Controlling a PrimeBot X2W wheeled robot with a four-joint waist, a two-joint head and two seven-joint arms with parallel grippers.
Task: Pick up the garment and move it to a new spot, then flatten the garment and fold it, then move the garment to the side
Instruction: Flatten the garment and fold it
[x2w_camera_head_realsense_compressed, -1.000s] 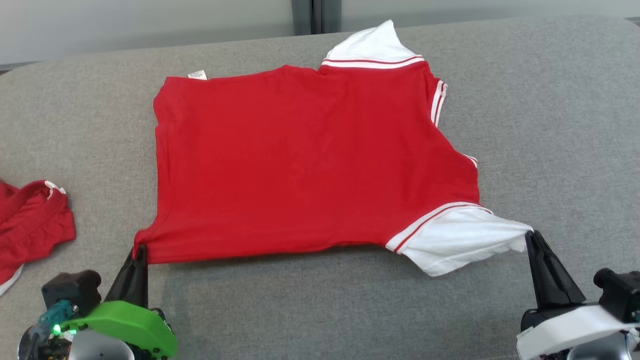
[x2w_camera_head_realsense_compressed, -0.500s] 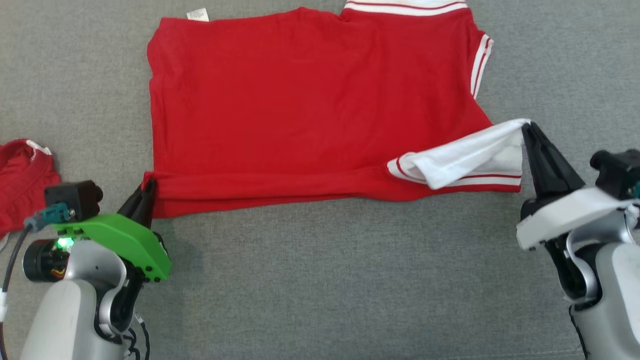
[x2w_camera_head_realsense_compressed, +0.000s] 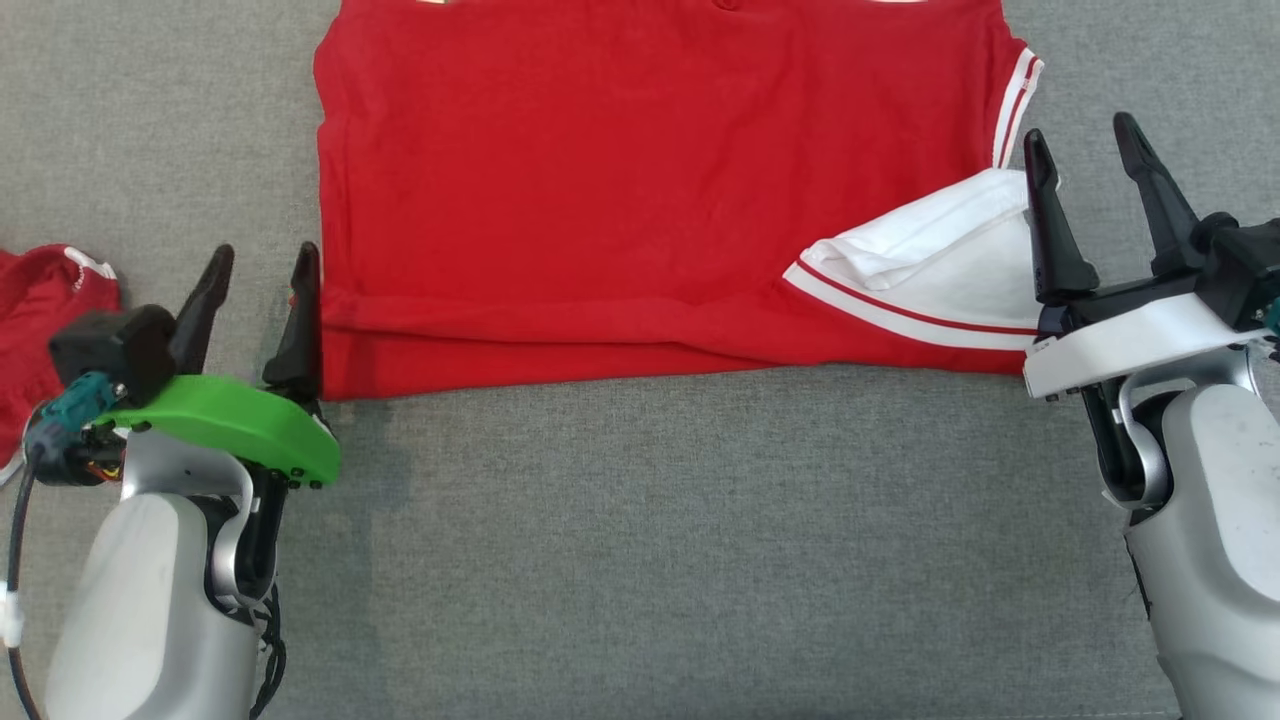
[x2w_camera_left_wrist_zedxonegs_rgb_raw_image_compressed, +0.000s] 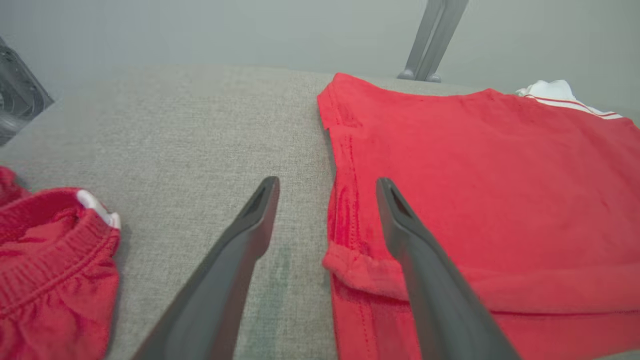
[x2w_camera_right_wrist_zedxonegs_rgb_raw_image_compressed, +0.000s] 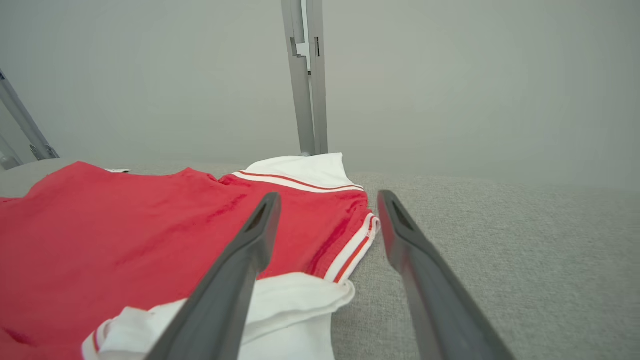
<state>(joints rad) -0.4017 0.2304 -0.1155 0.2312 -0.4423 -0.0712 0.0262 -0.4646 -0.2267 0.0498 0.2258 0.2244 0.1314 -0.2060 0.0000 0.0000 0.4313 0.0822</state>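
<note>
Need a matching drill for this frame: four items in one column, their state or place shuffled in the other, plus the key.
Column 1
1. left gripper
2. right gripper
3. white sleeve
4. second garment

Column 2
A. bunched at the left edge of the head view
B. open, beside the sleeve
C. folded over onto the red shirt
D. open, at the shirt's folded near-left corner

Pairs: 1-D, 2-B, 3-C, 4-A
</note>
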